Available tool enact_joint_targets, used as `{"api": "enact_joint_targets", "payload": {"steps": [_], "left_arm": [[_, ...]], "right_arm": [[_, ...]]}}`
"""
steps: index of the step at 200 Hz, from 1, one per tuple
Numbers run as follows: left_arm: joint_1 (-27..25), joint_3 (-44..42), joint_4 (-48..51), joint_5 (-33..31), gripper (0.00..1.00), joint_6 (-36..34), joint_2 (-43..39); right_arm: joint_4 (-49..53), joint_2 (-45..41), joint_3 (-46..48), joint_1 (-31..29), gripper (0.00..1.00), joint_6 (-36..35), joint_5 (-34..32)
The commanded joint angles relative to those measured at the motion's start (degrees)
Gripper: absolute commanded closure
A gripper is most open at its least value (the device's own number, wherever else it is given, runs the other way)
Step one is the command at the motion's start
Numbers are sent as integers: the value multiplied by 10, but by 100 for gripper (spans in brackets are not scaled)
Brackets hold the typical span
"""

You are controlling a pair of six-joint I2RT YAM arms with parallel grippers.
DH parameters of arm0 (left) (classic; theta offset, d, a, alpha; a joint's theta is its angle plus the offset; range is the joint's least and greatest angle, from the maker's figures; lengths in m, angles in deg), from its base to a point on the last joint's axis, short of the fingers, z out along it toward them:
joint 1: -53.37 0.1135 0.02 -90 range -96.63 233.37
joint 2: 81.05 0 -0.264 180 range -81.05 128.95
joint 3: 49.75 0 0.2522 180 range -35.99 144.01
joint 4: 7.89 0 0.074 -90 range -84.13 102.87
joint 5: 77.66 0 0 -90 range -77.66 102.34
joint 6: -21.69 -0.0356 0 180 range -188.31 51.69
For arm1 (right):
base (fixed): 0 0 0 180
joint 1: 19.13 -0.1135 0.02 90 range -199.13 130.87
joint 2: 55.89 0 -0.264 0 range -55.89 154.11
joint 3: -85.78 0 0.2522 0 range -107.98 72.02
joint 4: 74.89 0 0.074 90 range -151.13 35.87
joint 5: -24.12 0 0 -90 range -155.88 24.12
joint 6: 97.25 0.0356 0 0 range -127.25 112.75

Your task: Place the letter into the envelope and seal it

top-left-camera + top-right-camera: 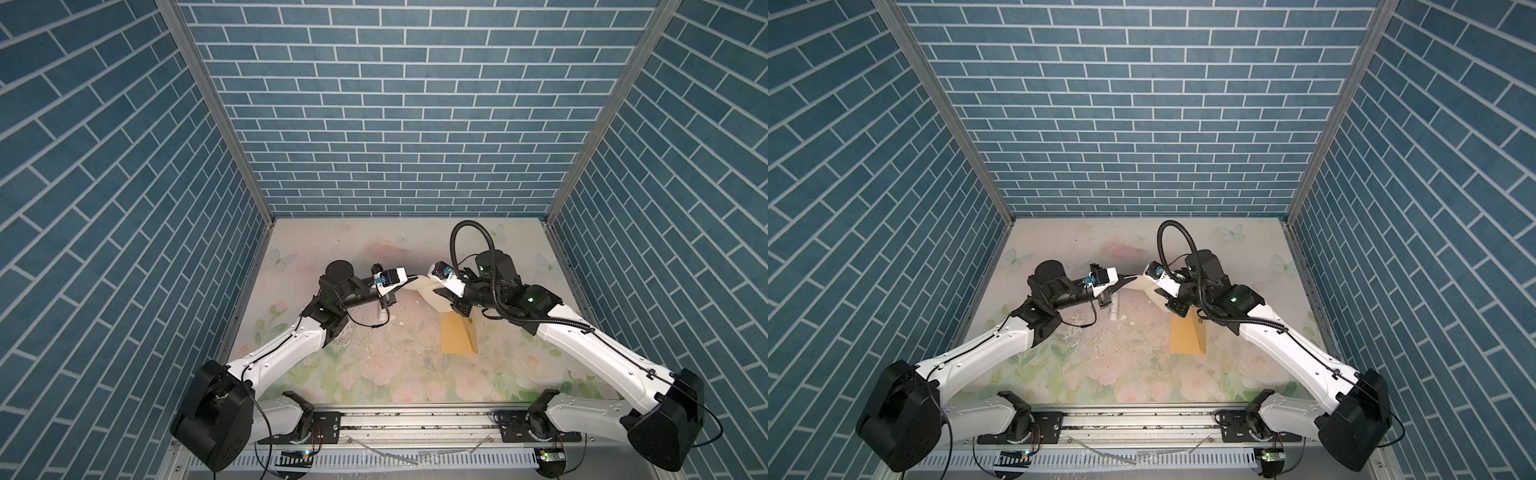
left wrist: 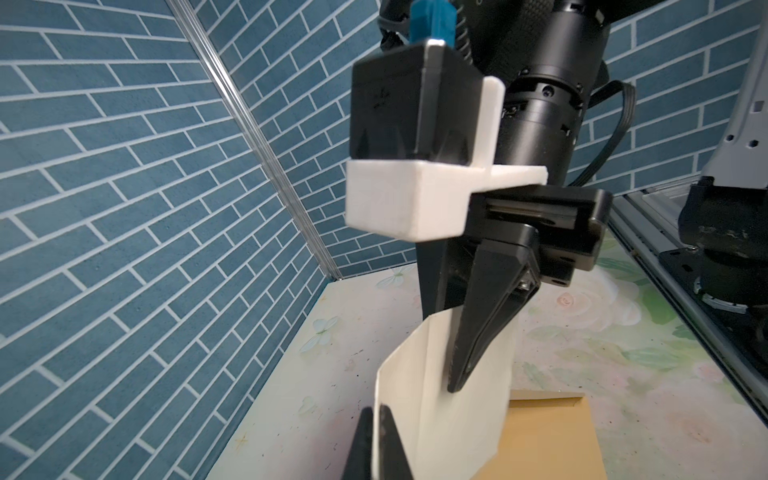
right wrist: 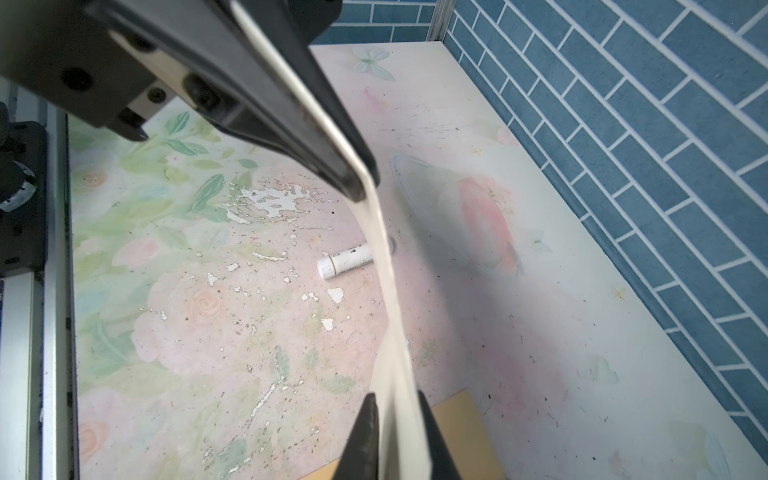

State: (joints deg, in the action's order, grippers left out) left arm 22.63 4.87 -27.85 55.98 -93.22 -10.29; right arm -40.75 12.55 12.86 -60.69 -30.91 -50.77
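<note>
Letter (image 1: 424, 288) hangs in the air between your two arms, above the table (image 1: 374, 365): left gripper (image 2: 376, 440) pinches one end, right gripper (image 3: 392, 436) is still part open around the other; envelope (image 1: 457, 338) lies flat below.

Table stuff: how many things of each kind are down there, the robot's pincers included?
Letter: 1
Envelope: 1
White stick: 1
Grippers: 2, left gripper and right gripper, only the left one pinching the letter
Total: 5
</note>
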Motion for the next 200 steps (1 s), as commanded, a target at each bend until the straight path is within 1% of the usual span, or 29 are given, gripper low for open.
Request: {"api": "enact_joint_targets", "payload": {"steps": [1, 16, 55, 85, 111, 123, 141, 152, 160, 171, 183, 189, 200], "left_arm": [[-2, -18, -17, -14, 100, -4, -18], [-2, -21, -14, -16, 100, -12, -18], [-2, -13, -17, -17, 100, -14, -8], [-2, -18, -19, -18, 100, -13, -9], [-2, -26, -18, -27, 100, -14, -18], [-2, -28, -13, -30, 100, -20, -21], [-2, -29, -13, -34, 100, -27, -18], [-2, -27, -14, -33, 100, -27, -16], [-2, -25, -12, -32, 100, -28, -14], [-2, -24, -11, -32, 100, -27, -14], [-2, -25, -13, -30, 100, -23, -15], [-2, -25, -15, -27, 100, -20, -15], [-2, -29, -24, -25, 100, -11, -15]], "right_arm": [[1, -20, 26, 3, 83, 26, -23], [2, -26, 32, 5, 84, 28, -24], [-5, -30, 30, 12, 100, 45, -13], [-6, -27, 28, 19, 100, 65, -5], [3, -30, 32, 24, 87, 74, -5], [12, -33, 34, 26, 85, 76, -9], [16, -43, 43, 29, 85, 75, -16], [14, -48, 48, 31, 87, 75, -15], [16, -50, 49, 32, 89, 75, -13], [21, -48, 47, 33, 95, 76, -10], [20, -46, 50, 34, 97, 78, -9], [17, -46, 51, 35, 100, 81, -9], [11, -43, 51, 36, 100, 87, -9]]}}
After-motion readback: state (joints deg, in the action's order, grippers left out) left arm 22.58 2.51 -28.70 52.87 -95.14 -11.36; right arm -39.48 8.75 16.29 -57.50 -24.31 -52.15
